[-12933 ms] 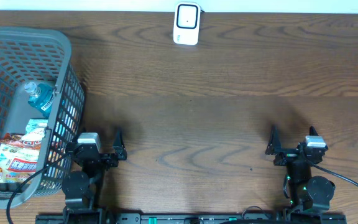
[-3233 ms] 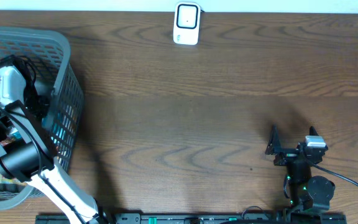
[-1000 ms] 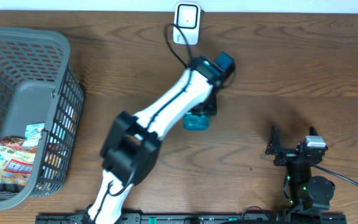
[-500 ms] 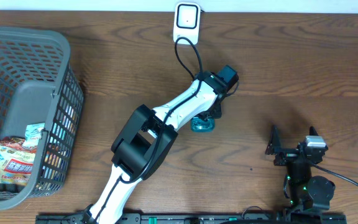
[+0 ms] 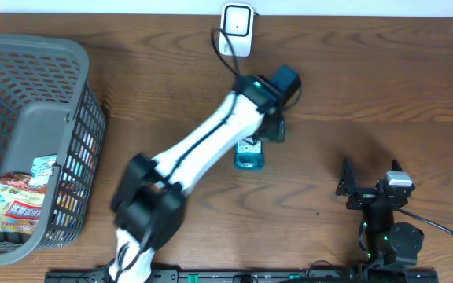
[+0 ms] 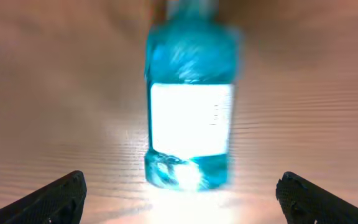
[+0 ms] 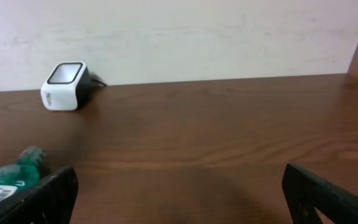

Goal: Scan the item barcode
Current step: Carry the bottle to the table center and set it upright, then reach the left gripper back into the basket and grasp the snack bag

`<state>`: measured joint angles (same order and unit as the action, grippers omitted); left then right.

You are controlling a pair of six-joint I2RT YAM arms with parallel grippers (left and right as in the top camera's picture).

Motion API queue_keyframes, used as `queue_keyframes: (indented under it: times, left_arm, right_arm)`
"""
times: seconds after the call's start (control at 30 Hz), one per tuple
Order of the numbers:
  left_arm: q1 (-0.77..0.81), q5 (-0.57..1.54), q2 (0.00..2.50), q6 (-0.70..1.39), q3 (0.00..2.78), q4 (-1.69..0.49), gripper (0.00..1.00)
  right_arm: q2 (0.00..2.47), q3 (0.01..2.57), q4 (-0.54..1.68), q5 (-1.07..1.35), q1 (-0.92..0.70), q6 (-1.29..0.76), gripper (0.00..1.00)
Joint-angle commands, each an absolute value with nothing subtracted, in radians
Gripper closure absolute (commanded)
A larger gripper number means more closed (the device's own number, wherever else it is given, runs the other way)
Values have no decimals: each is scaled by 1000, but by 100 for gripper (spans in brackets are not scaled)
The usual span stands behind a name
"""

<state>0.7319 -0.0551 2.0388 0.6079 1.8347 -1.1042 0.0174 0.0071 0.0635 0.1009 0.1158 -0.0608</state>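
The teal bottle [image 5: 250, 154] lies on its side, white label [image 6: 191, 119] up, before the white scanner [image 5: 236, 30].

Through the right wrist camera I see my right gripper [image 7: 180, 186], jaws spread wide into the bottom corners. The white scanner [image 7: 64, 78] sits far left on the brown table [image 7: 229, 124], close to the pale wall [image 7: 197, 31]. A teal bottle [image 7: 8, 180] lies at the lower left edge, cap end nearer the scanner.

We count 1 teal bottle [image 5: 249, 153], 1 white scanner [image 5: 236, 29], 1 grey basket [image 5: 22, 47] with 2 packets [image 5: 18, 208] that we can make out inside, 1 table [image 5: 368, 86], and 2 arms [image 5: 203, 145], each with 1 pincer: the left pincer [image 6: 180, 186] and the right pincer [image 5: 368, 177].
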Motion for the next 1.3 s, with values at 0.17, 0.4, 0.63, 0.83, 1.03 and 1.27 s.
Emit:
queue_keyframes:
  times: [0.17,0.4,0.63,0.83,1.03,1.27]
  left_arm:
    - [546,-385,1605,537,1921,-1110,2]
    - [135,-441,1449,657,1920,-1173,2]
    - [-291,-258,1486,823,1876,-1343,2]
    - [-498,-116,1569,848,1711,-1368,1]
    - [-591,-103,1613,879,1438,-1279,2]
    - [-656,-90,1613,886,1305,-1304,3]
  right_arm:
    - [12,6,67,104,103,-73,1]
    - [12,6,67,104,103,-73,1]
    - [12,6,67,104,103,-73,1]
    - [12,6,67,104,103,-73,1]
    - [12,6,67,104,103,-73,1]
    - [12,6,67,104,103,-73,1]
